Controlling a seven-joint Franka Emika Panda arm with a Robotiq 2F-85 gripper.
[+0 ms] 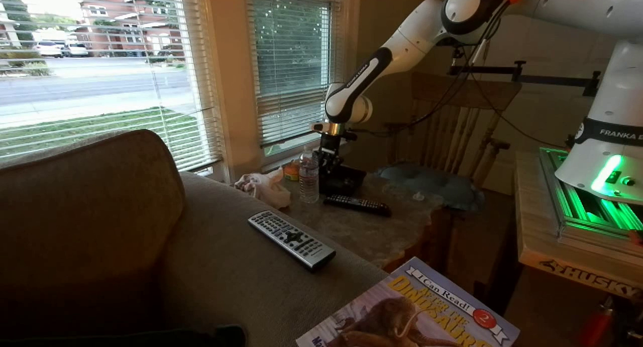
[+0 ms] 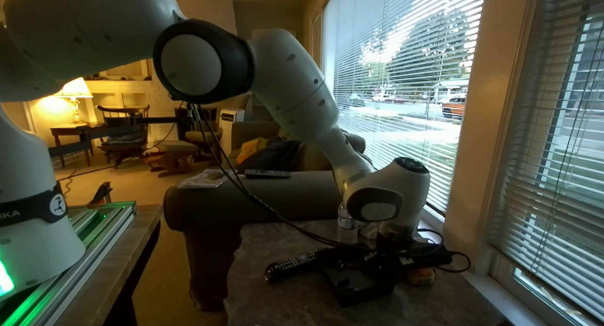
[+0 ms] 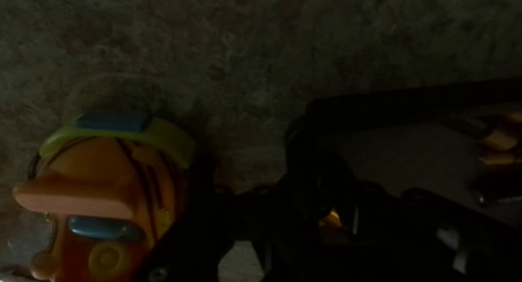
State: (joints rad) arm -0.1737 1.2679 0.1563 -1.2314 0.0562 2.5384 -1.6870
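My gripper (image 1: 330, 172) points down at the wall of a black tray (image 1: 354, 180) on a stone-patterned table (image 1: 371, 239). It also shows in an exterior view (image 2: 383, 257), over the window-side edge of the tray (image 2: 361, 295). In the wrist view the dark fingers (image 3: 322, 178) overlap the tray's near corner (image 3: 310, 118). The fingers look close together, but shadow hides whether they grip the wall. Small tan and metallic items (image 3: 499, 141) lie in the tray. An orange toy (image 3: 102, 192) with green, blue and yellow parts stands beside the gripper, apart from the tray.
A black remote (image 1: 357, 205) lies beside the tray. A water bottle (image 1: 309, 179) and a white plastic bag (image 1: 271, 189) stand close by. The sofa arm (image 1: 216, 236) carries a silver remote (image 1: 291, 239) and a book (image 1: 417, 312). A wooden chair (image 1: 432, 186) and windows border the table.
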